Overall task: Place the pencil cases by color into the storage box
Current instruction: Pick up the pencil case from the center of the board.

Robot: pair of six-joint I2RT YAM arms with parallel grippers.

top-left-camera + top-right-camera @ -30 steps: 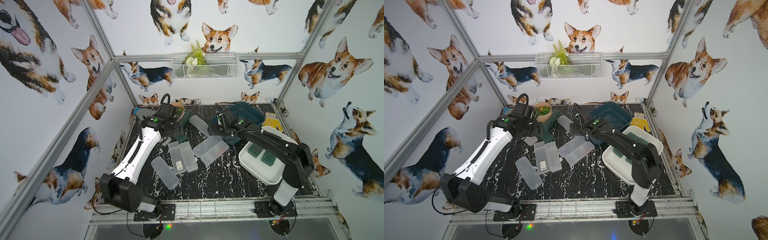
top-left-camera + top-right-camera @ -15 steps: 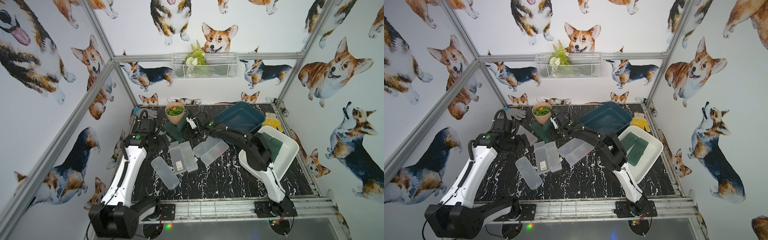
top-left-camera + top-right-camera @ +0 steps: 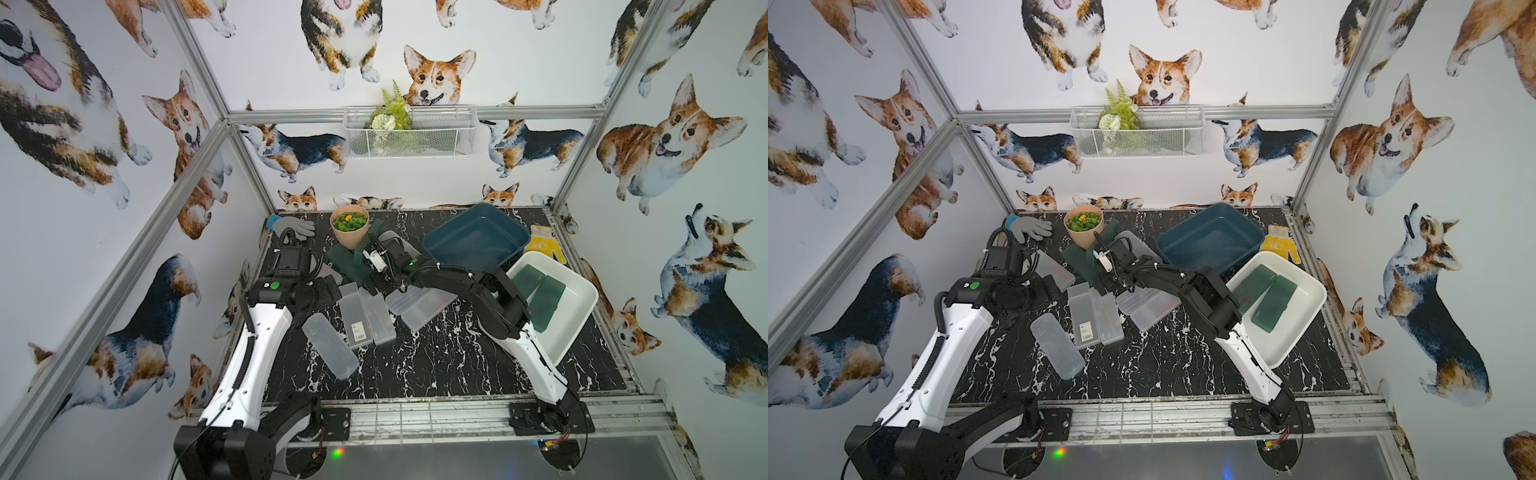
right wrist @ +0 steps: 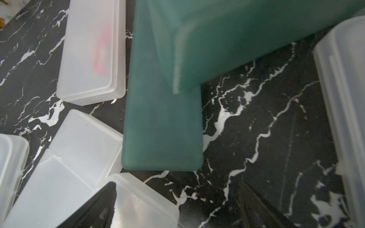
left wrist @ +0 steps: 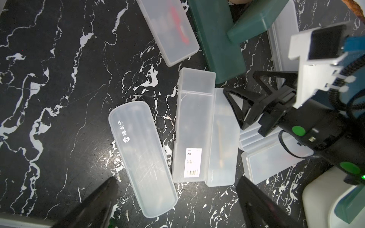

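Several frosted pencil cases (image 3: 353, 316) lie mid-table, with one rounded case (image 5: 142, 158) nearest the front. Two dark green pencil cases sit at the back: one flat (image 3: 347, 264) (image 4: 162, 128), the other leaning across it (image 3: 371, 237) against the pot. Two more green cases (image 3: 540, 291) lie in the white storage box (image 3: 582, 299). My right gripper (image 3: 371, 282) (image 4: 177, 183) hangs open just above the flat green case's near end, holding nothing. My left gripper (image 3: 328, 289) (image 5: 175, 178) is open and empty, high over the frosted cases at the left.
A teal box (image 3: 473, 237) stands tilted at the back right. A peach pot of plants (image 3: 350, 227), a grey glove (image 3: 293, 227) and a yellow glove (image 3: 544, 245) lie along the back edge. A wire basket (image 3: 409, 133) hangs on the wall.
My right arm has swung away from over the white box and reached left to the green cases at the back. My left arm has pulled back from the middle toward the left.
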